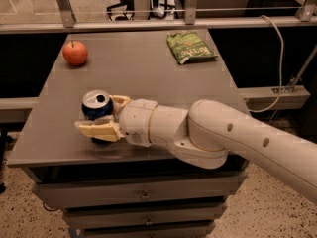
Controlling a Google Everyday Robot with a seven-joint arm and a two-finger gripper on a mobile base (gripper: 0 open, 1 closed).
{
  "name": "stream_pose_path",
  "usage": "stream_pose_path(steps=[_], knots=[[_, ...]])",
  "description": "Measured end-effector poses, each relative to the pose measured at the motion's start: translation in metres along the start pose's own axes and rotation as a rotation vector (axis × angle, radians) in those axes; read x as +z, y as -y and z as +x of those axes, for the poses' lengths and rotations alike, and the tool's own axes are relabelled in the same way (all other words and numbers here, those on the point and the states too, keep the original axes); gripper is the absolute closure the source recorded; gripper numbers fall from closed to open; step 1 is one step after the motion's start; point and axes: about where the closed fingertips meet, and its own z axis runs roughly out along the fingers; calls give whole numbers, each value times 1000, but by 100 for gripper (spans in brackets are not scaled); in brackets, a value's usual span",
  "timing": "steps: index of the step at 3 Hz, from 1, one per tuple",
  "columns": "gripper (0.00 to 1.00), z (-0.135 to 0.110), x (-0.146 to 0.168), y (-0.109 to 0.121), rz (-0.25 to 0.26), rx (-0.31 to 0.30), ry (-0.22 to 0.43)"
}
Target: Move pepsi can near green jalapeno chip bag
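Two fingers [99, 130] of the pincer [99, 115] are set on opposite sides of the can [97, 104], one across its near lower face and the other tucked behind its far right edge. The can is thus bracketed between them and stands upright on the counter [148, 78], close to the front left edge. The pincer is spread to a little more than the width of the can. Its fingers lie against the can or just beside it, and whether they are pressing on it cannot be settled, since the near finger hides the line of contact. No lift is visible: the base of the can appears to rest on the counter.

The low, sideways approach of the arm [208, 133] is judged to be chosen so that the can is taken by its wall, its open top left clear and its axis kept vertical for carrying.

The bag [190, 46] lies flat well beyond the pincer and off to the right, at the far edge of the counter, well apart from the can. An apple [75, 53] sits beyond the pincer to the left, also near the far edge, and is not concerned in the task.

The grasping step is judged to be in hand, with the carry not yet begun. A firm closure is called for first, then a raise and a sweep away and rightward, the can being set down beside the bag without crushing it.
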Motion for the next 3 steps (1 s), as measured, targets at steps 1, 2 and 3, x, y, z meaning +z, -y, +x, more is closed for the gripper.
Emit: stream_pose_path(steps=[1,2,3], knots=[[88,0,-1,1,3,1,-1],[100,0,-1,1,3,1,-1],[100,-1,-1,1,3,1,-1]])
